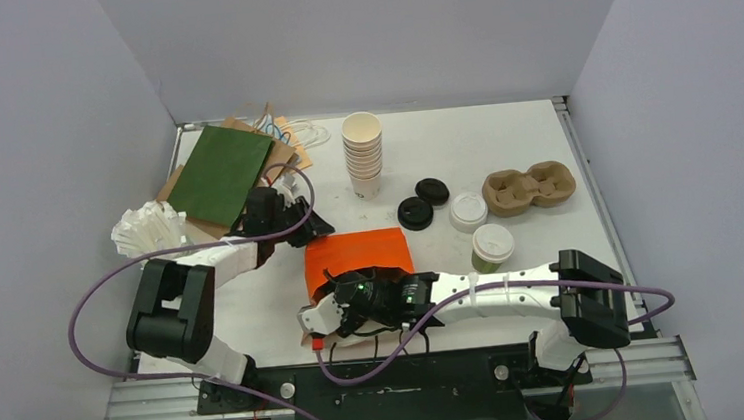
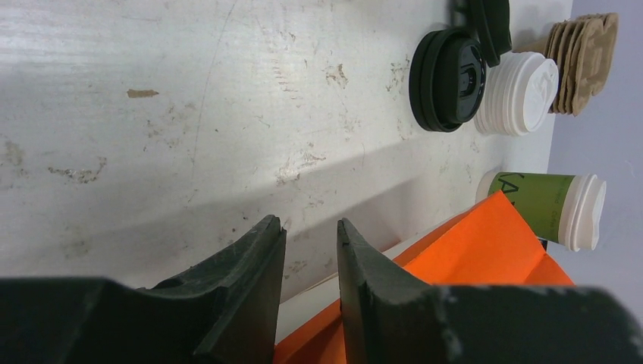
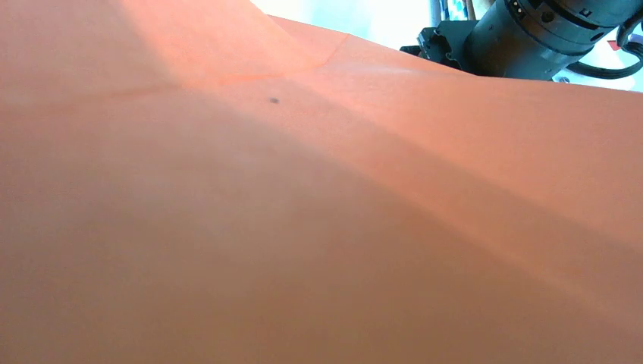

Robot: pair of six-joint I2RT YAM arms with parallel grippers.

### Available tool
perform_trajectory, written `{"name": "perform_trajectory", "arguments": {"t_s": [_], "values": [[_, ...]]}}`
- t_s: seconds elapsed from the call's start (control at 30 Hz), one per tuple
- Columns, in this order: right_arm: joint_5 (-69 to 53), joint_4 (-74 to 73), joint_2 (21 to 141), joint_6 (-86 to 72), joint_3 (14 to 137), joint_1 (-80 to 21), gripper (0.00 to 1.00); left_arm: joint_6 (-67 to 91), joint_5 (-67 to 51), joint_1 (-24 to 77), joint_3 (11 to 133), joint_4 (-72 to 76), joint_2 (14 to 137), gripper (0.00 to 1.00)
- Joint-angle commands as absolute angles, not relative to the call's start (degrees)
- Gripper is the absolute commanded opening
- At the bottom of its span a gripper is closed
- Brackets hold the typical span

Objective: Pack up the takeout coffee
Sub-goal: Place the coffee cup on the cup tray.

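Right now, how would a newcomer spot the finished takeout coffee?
Start at the orange paper bag, the brightest thing in view. Just right of it stands a small olive-green paper cup with a white plastic lid. It alone is capped; the white lids and black lids beyond it lie loose.

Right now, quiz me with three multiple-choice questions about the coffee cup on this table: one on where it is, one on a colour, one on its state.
1. The coffee cup stands: A) left of the orange bag B) right of it C) on top of it.
2. Its lid is: A) black B) white C) orange.
3. The cup is: A) tipped over B) upright, uncapped C) upright, capped.
Answers: 1 B, the top view shows it off the bag's right edge; 2 B, the top and left wrist views both show a white lid; 3 C, it stands on its base with the lid on.
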State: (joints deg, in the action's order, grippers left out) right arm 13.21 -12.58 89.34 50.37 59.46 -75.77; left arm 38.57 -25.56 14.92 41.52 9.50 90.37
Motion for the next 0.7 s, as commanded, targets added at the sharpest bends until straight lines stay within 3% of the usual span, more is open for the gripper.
{"name": "perform_trajectory", "arguments": {"t_s": [0.0,0.3,0.67], "values": [[15.54,-16.26,91.47,49.76,63.04,-75.55,0.27,39.46,-28.12,15.75,41.06,3.64,85.81,0.29],[18.68,-19.0,90.38,48.72,64.44,-77.48,0.27,42.41,-26.48,15.73,40.22,1.27,82.75,0.32],[18.33,-17.99,86.71,46.99,61.71,-77.69,0.28,43.24,-25.58,13.01,38.22,3.74,80.21,0.55]]}}
